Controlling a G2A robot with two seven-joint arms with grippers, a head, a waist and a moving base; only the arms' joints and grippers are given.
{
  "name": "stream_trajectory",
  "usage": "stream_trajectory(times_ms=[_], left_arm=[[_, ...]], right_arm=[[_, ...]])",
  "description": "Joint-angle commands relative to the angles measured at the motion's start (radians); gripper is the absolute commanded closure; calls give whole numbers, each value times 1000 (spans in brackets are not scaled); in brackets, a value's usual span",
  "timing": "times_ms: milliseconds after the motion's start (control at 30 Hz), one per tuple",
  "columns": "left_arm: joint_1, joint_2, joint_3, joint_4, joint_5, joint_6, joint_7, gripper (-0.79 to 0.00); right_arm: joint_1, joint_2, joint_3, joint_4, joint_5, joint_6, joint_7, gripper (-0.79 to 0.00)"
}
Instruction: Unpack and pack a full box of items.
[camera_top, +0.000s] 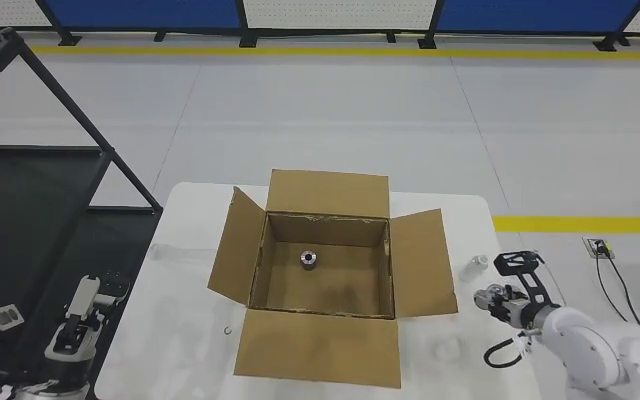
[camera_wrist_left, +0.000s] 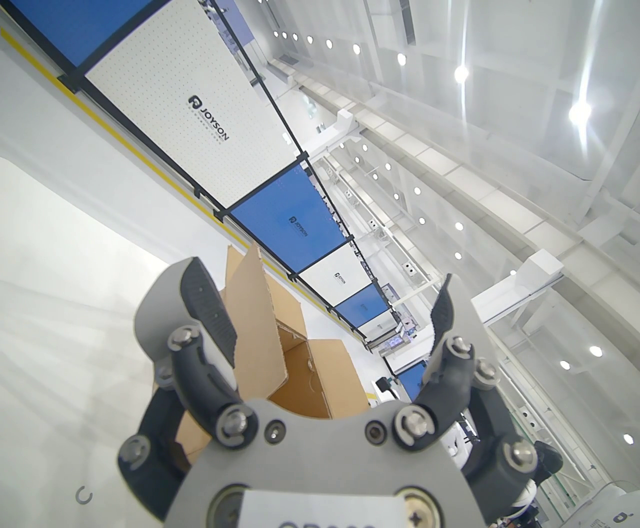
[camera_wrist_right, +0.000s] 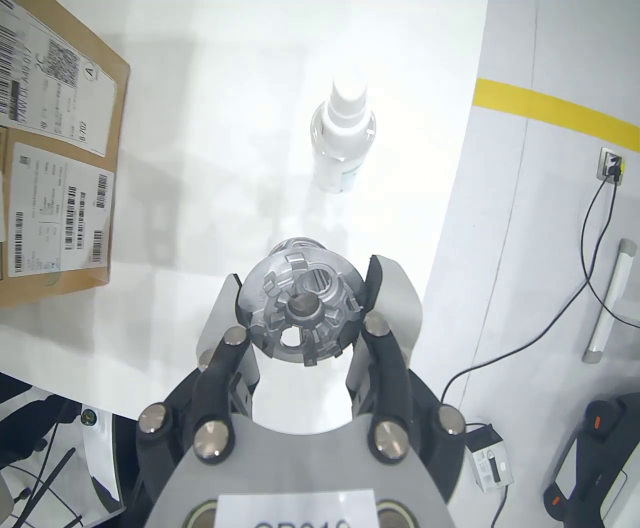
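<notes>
A metal part (camera_wrist_right: 300, 307) is gripped in the right jaws above the worktop's (camera_top: 200, 300) right edge, by the spray bottle (camera_wrist_right: 342, 145), likely for setting down outside the open box (camera_top: 320, 192); the left jaws are held released.

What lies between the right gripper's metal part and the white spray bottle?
Nothing: in the right wrist view, only bare white table separates the ribbed silver metal part from the white plastic spray bottle.

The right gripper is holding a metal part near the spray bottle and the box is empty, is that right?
Not quite: the box isn't empty. The top view shows one small round part on its floor. The right gripper does hold a metal part near the spray bottle.
</notes>
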Motion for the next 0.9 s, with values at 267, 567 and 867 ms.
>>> stream_trajectory(times_ms=[267, 567, 867], left_arm=[[0, 0, 0, 0, 0, 0, 0, -785], [0, 0, 0, 0, 0, 0, 0, -785], [0, 0, 0, 0, 0, 0, 0, -785]], right_arm=[[96, 12, -101, 156, -104, 12, 21, 0], [128, 17, -151, 238, -148, 31, -14, 0], [124, 25, -159, 249, -141, 31, -24, -212]])
